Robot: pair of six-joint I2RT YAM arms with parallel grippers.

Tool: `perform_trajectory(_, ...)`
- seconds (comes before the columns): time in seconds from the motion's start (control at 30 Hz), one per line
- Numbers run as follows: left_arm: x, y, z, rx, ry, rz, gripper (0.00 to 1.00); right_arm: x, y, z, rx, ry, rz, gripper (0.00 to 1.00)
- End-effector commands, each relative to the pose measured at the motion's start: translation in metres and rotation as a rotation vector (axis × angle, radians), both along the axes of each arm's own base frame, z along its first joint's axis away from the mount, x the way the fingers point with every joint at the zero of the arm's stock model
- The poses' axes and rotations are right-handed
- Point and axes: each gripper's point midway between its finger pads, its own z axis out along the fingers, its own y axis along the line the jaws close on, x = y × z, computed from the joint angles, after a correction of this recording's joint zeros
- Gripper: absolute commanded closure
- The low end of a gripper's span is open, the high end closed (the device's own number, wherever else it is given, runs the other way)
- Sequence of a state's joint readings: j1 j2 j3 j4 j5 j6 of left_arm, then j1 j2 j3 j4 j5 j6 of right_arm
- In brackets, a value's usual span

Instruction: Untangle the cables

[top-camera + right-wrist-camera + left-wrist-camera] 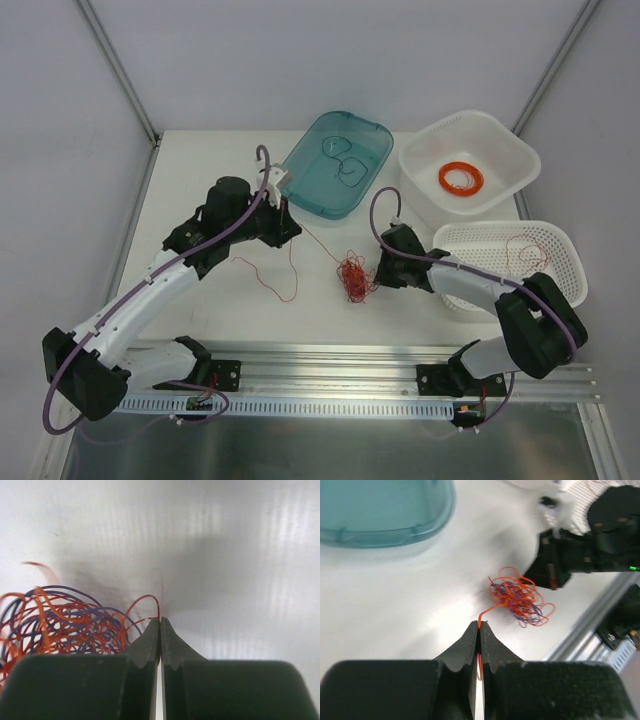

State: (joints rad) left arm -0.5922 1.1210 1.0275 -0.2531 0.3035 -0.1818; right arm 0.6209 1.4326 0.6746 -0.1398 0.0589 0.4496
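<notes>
I see the cables (pixel 353 277) as a small wad of red, orange and dark-blue wire. It lies a little right of the table's centre, closer to the near edge than the far one. My right gripper (pixel 160 621) sits just at the wad's right side. Its fingers are pressed together with no gap, and a red strand arcing out of the wad ends right at their tips.

A white basket (pixel 480 240) by the right edge has a thin red wire (pixel 520 245) in it.

One orange strand (pixel 318 243) runs from the wad back and left to my left gripper (pixel 480 625), which is well apart from the wad. Those fingers are also closed tight, with the strand pinched between them.

Toward the far edge, a teal tray (pixel 310 180) holds a couple of dark wires (pixel 350 170). A white tub (pixel 505 155) near the far right corner holds an orange ring coil (pixel 444 180).
</notes>
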Motion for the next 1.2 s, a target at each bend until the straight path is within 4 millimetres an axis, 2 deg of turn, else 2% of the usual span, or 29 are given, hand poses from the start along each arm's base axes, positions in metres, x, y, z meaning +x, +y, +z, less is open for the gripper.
perform_trajectory(0.0,0.02,0.057,0.015,0.091,-0.066,0.202,1.0,0.001,-0.033,0.008,-0.095,-0.027,-0.047,0.99)
perform_trajectory(0.03,0.026,0.079,0.014,0.129,-0.066,0.274,1.0,0.0,-0.04,0.012,-0.107,-0.034,-0.056,0.99)
perform_trajectory(0.07,0.029,0.085,0.02,0.136,-0.088,0.304,1.0,0.0,-0.044,0.014,-0.113,-0.039,-0.065,0.99)
perform_trajectory(0.13,0.038,0.126,0.026,0.205,-0.099,0.469,1.0,0.0,-0.053,0.02,-0.129,-0.051,-0.082,0.99)
perform_trajectory(0.23,0.043,0.176,0.042,0.265,-0.102,0.669,1.0,-0.001,-0.063,0.024,-0.149,-0.052,-0.095,0.99)
perform_trajectory(0.3,0.041,0.197,0.058,0.257,-0.099,0.756,1.0,-0.001,-0.067,0.027,-0.15,-0.056,-0.104,0.99)
perform_trajectory(0.33,0.043,0.215,0.063,0.266,-0.1,0.832,1.0,-0.001,-0.068,0.028,-0.154,-0.058,-0.106,0.99)
perform_trajectory(0.37,0.043,0.223,0.076,0.253,-0.117,0.874,1.0,-0.001,-0.069,0.03,-0.155,-0.062,-0.107,0.99)
perform_trajectory(0.43,0.042,0.237,0.083,0.266,-0.124,0.927,1.0,0.0,-0.069,0.032,-0.151,-0.064,-0.105,0.99)
perform_trajectory(0.53,0.045,0.222,0.092,0.228,-0.133,0.848,1.0,0.001,-0.063,0.036,-0.13,-0.069,-0.083,0.99)
perform_trajectory(0.57,0.044,0.205,0.091,0.181,-0.114,0.771,1.0,0.005,-0.059,0.041,-0.116,-0.078,-0.074,0.98)
perform_trajectory(0.63,0.045,0.19,0.084,0.146,-0.078,0.703,1.0,0.006,-0.052,0.045,-0.101,-0.08,-0.037,0.91)
perform_trajectory(0.67,0.045,0.184,0.081,0.128,-0.06,0.676,1.0,0.01,-0.048,0.054,-0.088,-0.1,-0.023,0.79)
perform_trajectory(0.73,0.043,0.165,0.072,0.087,-0.01,0.584,1.0,0.012,-0.043,0.067,-0.079,-0.129,0.013,0.65)
perform_trajectory(0.77,0.042,0.16,0.069,0.069,0.011,0.567,1.0,0.014,-0.041,0.073,-0.075,-0.143,0.03,0.52)
perform_trajectory(0.8,0.041,0.154,0.064,0.055,0.036,0.547,1.0,0.019,-0.035,0.089,-0.062,-0.177,0.046,0.47)
perform_trajectory(0.87,0.039,0.143,0.059,0.009,0.085,0.515,1.0,0.019,-0.033,0.104,-0.079,-0.21,0.097,0.37)
perform_trajectory(0.9,0.039,0.14,0.058,-0.006,0.1,0.509,1.0,0.021,-0.027,0.122,-0.077,-0.246,0.123,0.34)
perform_trajectory(0.97,0.038,0.131,0.057,-0.052,0.142,0.492,1.0,0.023,-0.021,0.14,-0.081,-0.297,0.169,0.29)
perform_trajectory(1.07,0.039,0.117,0.063,-0.093,0.164,0.481,1.0,0.021,0.006,0.174,-0.015,-0.393,0.28,0.26)
perform_trajectory(1.13,0.038,0.105,0.064,-0.12,0.193,0.481,1.0,0.021,0.03,0.198,0.064,-0.462,0.347,0.25)
perform_trajectory(1.17,0.039,0.102,0.068,-0.134,0.195,0.485,1.0,0.013,0.048,0.204,0.115,-0.472,0.416,0.24)
